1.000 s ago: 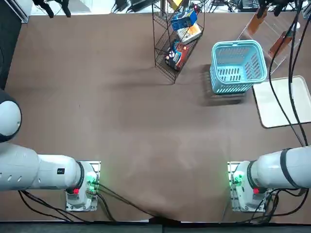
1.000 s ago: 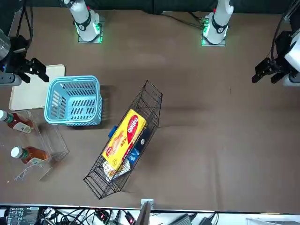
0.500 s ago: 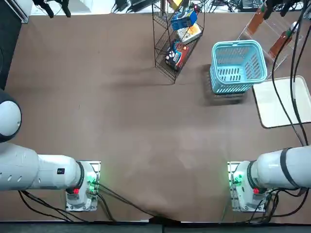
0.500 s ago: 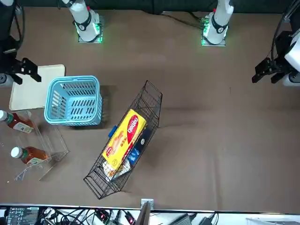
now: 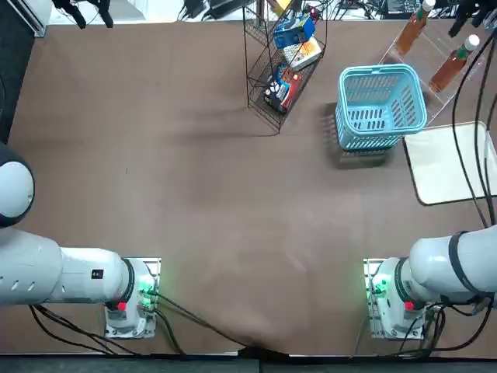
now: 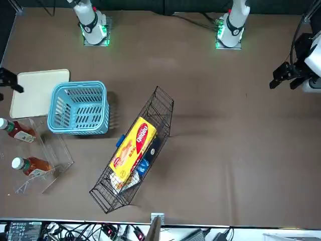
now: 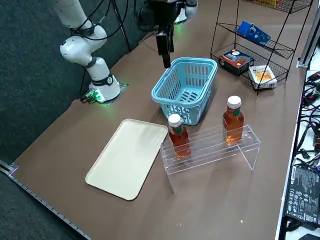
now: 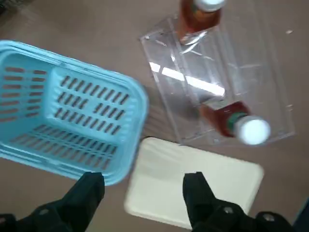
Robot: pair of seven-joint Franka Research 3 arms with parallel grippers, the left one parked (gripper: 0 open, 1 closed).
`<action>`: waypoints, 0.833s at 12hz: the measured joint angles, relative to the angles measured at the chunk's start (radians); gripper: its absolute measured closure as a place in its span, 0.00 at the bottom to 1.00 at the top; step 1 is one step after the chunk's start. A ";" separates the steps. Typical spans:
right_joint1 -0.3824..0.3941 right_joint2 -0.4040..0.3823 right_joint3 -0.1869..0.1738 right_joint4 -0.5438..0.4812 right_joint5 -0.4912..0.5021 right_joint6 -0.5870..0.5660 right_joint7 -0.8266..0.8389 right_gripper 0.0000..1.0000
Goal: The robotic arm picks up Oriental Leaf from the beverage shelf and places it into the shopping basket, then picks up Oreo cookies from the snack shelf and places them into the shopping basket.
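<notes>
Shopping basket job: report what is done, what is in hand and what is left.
Nothing is done yet: the shopping basket is empty. Both Oriental Leaf bottles stand on the beverage shelf, and the Oreo cookies lie on the snack shelf. In hand: the right tool, open and empty, hangs above the cream tray beside the basket. Both picks and both placements are left.

Robot lab — bench-mounted arms [image 5: 446, 272], cable clutter [image 6: 100, 232].
</notes>
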 joint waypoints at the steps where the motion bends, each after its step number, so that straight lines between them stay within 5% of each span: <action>1: -0.029 0.027 -0.001 0.028 0.000 0.005 -0.056 0.00; 5: -0.147 0.153 -0.004 0.190 0.000 0.042 -0.352 0.00; 10: -0.186 0.226 -0.004 0.220 0.000 0.143 -0.521 0.00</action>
